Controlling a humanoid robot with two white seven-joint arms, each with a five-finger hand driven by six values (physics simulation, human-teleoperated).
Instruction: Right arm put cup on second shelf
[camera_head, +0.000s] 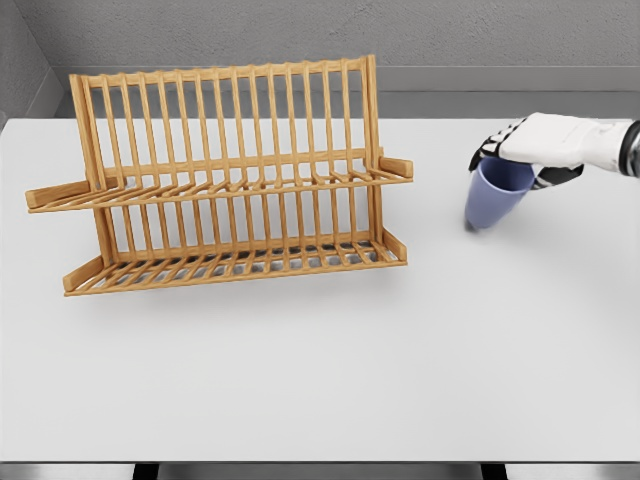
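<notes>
R hand (525, 155) fingers (488, 152) curled down over the rim of the blue cup (497, 195), dark pads wrapped round the near and far lip; grip looks closed on the cup from above, not spread. Can't tell how far the thumb reaches round, hidden behind the cup mouth. Cup hangs tilted, mouth up toward the palm, base angled down-left; base looks at or just above the table (400, 380), small shadow under it, can't say touching or clear. White forearm runs off to the right edge. Landmark: wooden rack (235, 180). Cup sits well right of the rack, about level w/ its upper tier, open table between. Rack has two slatted tiers: lower shelf (235, 262) near the table, upper shelf (225, 185) at mid height, tall vertical slats at the back. L arm not in view. Step in hand, my read: grasp made, cup at start of lift/carry; placement not begun. Next move calls for: raise the cup clear of the table, carry it left toward the rack, get above the upper shelf's front lip before moving in, level the cup so it seats on the slats, then release. Which tier counts as "second" is my guess: upper. Watch the rack's right end post on approach.
</notes>
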